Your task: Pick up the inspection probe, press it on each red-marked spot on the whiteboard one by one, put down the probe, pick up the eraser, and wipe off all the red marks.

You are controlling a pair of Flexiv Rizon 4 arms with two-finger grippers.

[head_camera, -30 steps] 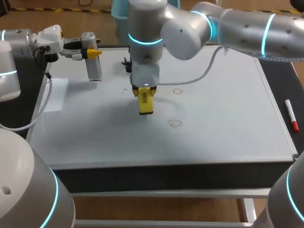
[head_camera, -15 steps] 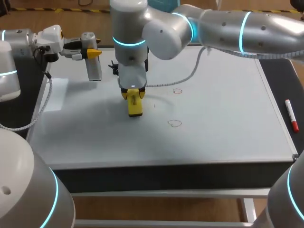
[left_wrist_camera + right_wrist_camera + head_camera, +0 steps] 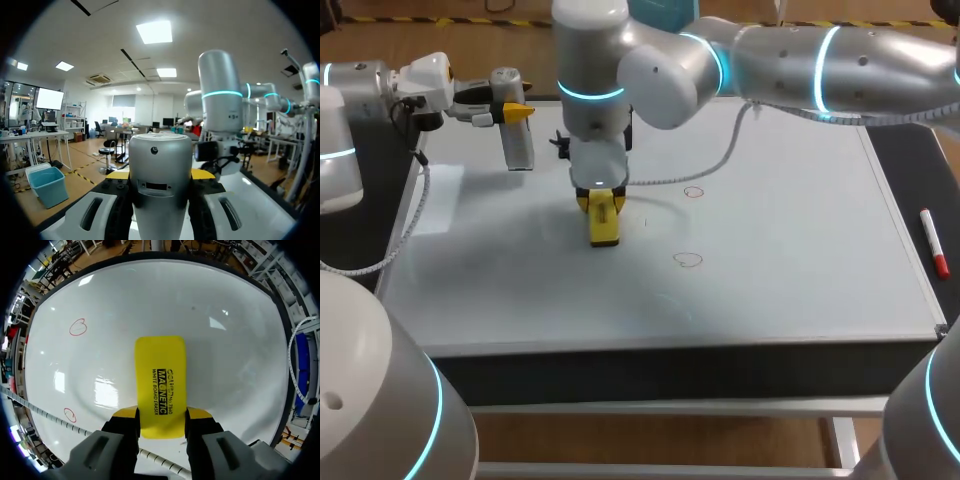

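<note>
My right gripper (image 3: 603,203) is shut on the yellow eraser (image 3: 604,226), which is down on the whiteboard (image 3: 780,260) left of its middle. In the right wrist view the eraser (image 3: 161,382) sticks out ahead of the gripper (image 3: 162,415) between both yellow tips. Two red-outlined marks (image 3: 693,192) (image 3: 688,260) lie to the eraser's right; the wrist view shows them too (image 3: 78,327) (image 3: 70,414). My left gripper (image 3: 513,111) is shut on the silver probe (image 3: 519,147) over the board's back left corner. The probe (image 3: 160,185) fills the left wrist view between the fingers.
A red marker (image 3: 934,242) lies on the dark strip right of the whiteboard. A white coiled cable (image 3: 720,160) runs from my right arm across the back of the board. A short dark stroke (image 3: 644,222) sits just right of the eraser.
My right arm carried the eraser to the left across the board, then stopped. The left arm and the probe have not moved.
</note>
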